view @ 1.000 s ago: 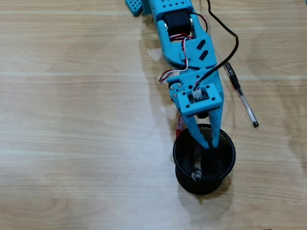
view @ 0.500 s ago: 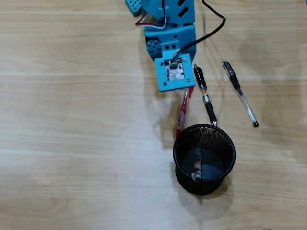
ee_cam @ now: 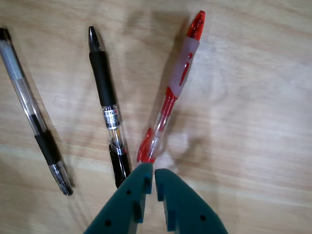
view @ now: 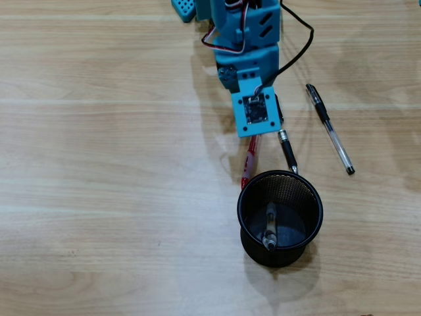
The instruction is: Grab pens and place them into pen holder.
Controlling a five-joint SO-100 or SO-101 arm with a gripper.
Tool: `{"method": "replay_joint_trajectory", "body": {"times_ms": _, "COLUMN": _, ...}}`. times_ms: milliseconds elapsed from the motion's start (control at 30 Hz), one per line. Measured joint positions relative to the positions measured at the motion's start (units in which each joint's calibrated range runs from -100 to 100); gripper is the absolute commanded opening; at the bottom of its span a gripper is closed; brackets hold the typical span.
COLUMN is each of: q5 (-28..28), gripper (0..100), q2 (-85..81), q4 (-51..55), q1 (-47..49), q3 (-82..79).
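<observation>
Overhead view, pen holder: black mesh cup standing upright on the wooden table, toward the near edge of the picture, right of centre.
Pen in holder: one clear-barrelled pen leans inside the cup, its end against the near wall.
Red pen: lies flat just far of the cup's rim, its near tip close to the rim's left side; its far end is hidden under the arm. In the wrist view the red pen runs slantwise, red tip at the top of the picture, its other end just at the fingertips.
Middle black pen: lies right of the red one in the overhead view, near tip almost at the cup's rim, far end covered by the arm. In the wrist view this pen sits left of the red pen, the two apart.
Outer black pen: farther right in the overhead view, clear of arm and cup, lying slantwise. In the wrist view it is the leftmost, well apart from the fingers.
Gripper: wrist view shows two teal fingers nearly touching, only a thin slit between them, nothing in between; jaws clenched and empty.
Arm: blue, coming in from the far edge, a black cable looping at its right.
</observation>
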State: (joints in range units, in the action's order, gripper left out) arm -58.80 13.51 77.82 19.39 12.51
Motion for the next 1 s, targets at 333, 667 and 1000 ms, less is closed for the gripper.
{"method": "replay_joint_trajectory", "body": {"times_ms": 333, "q5": -4.58, "gripper": 2, "q2": 1.78, "q4": -12.86, "q1": 2.86, "q3": -9.49}}
{"method": "replay_joint_trajectory", "body": {"times_ms": 667, "q5": -5.05, "gripper": 15, "q2": 2.63, "q4": -13.12, "q1": 3.72, "q3": -9.67}}
{"method": "replay_joint_trajectory", "body": {"times_ms": 1000, "q5": -5.05, "gripper": 24, "q2": 5.18, "q4": -13.12, "q1": 3.72, "q3": -9.67}}
